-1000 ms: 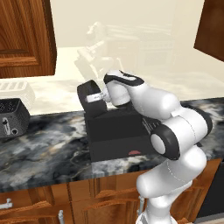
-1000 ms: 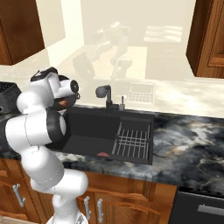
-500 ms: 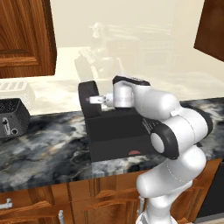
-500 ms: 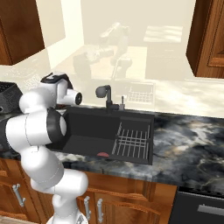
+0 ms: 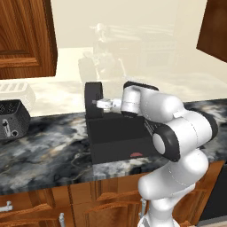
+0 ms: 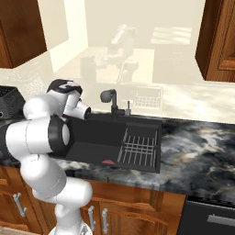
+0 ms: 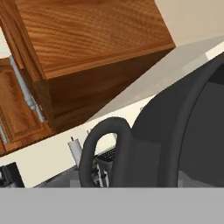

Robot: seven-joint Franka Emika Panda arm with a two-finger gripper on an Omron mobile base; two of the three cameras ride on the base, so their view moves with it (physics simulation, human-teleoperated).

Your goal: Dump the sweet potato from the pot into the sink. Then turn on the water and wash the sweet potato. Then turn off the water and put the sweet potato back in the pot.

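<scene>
Holding the pot (image 5: 93, 101) by its rim, the gripper (image 5: 103, 103) pinched it tipped on its side over the sink (image 5: 119, 135), mouth toward three o'clock. Toward six o'clock on the basin floor lay a red sliver (image 5: 136, 154). Sweet potato: could not be located.

The black round pot (image 5: 94, 100) is tipped on its side above the back left corner of the black rectangular sink (image 5: 116, 138), its loop handle (image 7: 107, 151) up close.
</scene>
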